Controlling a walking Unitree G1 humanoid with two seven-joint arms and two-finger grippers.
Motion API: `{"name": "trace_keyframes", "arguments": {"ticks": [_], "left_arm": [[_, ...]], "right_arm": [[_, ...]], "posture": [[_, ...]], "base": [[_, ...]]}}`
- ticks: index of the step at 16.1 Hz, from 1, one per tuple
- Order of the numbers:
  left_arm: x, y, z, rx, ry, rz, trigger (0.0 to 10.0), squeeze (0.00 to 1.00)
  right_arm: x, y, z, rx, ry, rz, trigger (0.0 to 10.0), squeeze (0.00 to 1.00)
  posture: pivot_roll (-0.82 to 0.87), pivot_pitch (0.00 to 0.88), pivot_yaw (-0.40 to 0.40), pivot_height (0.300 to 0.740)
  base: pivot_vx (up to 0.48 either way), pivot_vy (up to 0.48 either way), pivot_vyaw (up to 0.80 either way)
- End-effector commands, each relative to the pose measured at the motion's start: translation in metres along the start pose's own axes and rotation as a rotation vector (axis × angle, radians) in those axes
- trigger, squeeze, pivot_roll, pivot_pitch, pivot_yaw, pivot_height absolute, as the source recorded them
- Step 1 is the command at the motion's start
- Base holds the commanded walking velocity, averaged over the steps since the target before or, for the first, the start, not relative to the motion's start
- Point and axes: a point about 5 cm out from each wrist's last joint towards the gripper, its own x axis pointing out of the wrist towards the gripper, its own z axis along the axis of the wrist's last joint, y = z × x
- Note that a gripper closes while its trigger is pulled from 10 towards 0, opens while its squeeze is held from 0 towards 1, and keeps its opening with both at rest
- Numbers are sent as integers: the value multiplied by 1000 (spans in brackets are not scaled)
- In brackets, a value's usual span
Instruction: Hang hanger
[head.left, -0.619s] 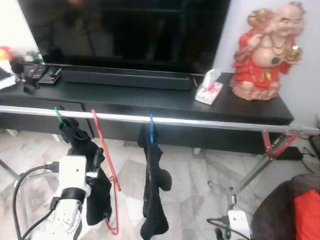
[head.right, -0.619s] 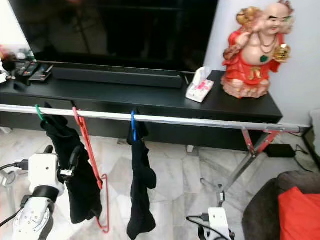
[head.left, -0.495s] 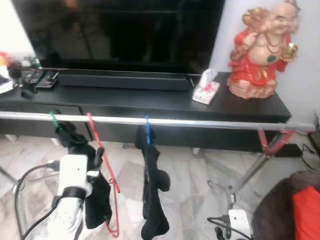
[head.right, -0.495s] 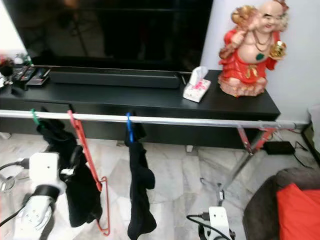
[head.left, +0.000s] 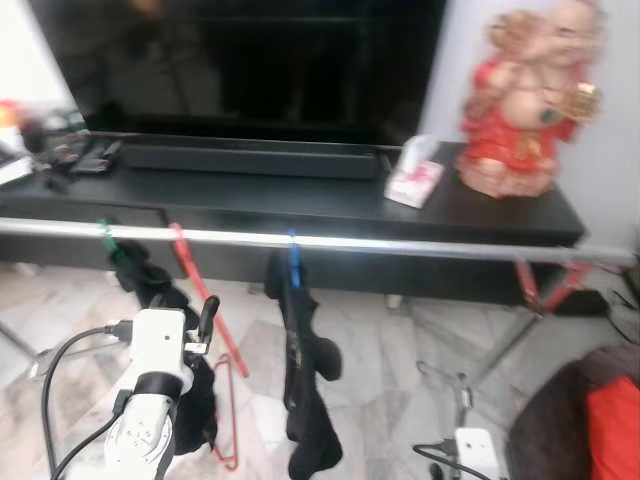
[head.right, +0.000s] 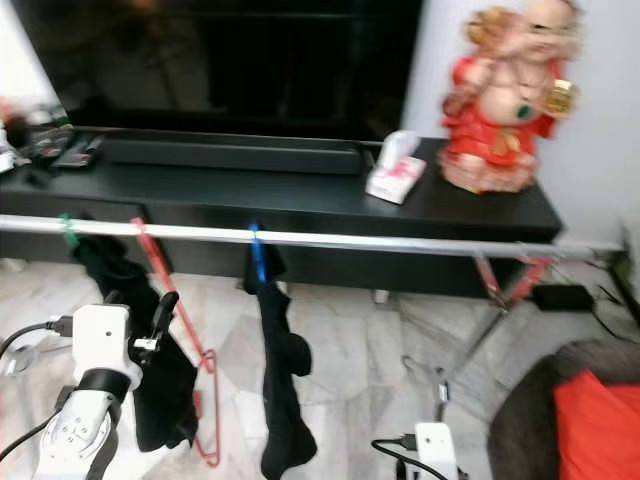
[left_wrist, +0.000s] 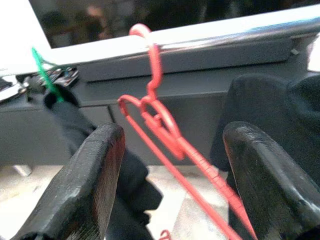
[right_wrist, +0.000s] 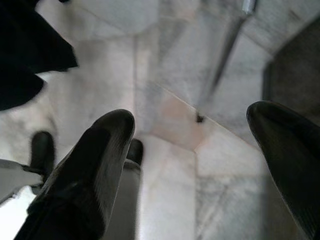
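A red hanger (head.left: 212, 318) hooks over the chrome rail (head.left: 420, 247) and slants down to the right, with its hook (left_wrist: 151, 55) on the rail. My left gripper (head.left: 205, 318) is just below the rail, right beside the hanger. In the left wrist view it (left_wrist: 172, 145) stands open, and the hanger's neck passes through the gap without either finger clamping it. My right gripper (right_wrist: 192, 120) hangs low over the marble floor, open and holding nothing.
A green hanger (head.left: 104, 236) and a blue hanger (head.left: 293, 262) carry black garments (head.left: 305, 400) on the same rail. Behind stand a black TV console (head.left: 300, 205), a tissue box (head.left: 415, 182) and a red statue (head.left: 525, 110). A rack leg (head.left: 500, 345) and a dark sofa with a red cushion (head.left: 610, 420) are at the right.
The whole picture has shifted a little and blurred. The left wrist sits slightly further right, closer to the red hanger, whose lower part has swung a bit to the right.
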Motion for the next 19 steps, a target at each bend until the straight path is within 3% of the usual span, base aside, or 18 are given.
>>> {"name": "trace_keyframes", "arguments": {"ticks": [1, 9, 15, 18, 19], "left_arm": [[2, -1, 2, -11, 0, -7, 10000, 0], [3, -1, 3, -11, 1, -5, 10000, 0], [6, -2, 5, 3, 2, -13, 10000, 0], [7, -1, 6, 1, 10, 1, 10000, 0], [12, 6, 3, 4, 71, 65, 10000, 0]], "right_arm": [[-1, -2, -5, 8, 14, -5, 10000, 0], [-1, -4, -5, 15, 16, -4, 10000, 0], [-1, -1, -6, 5, 17, 2, 10000, 0], [-1, 9, -5, 2, 13, 14, 10000, 0], [-1, 18, -6, -1, 13, 25, 10000, 0]], "posture": [[-53, 0, -33, 740], [-55, 0, -32, 740], [-54, 0, -32, 740], [-54, 0, -33, 740], [-52, 0, -34, 740]], "base": [[0, 0, 0], [0, 368, 0], [0, 0, 0], [0, 0, 0], [0, 0, 0]]}}
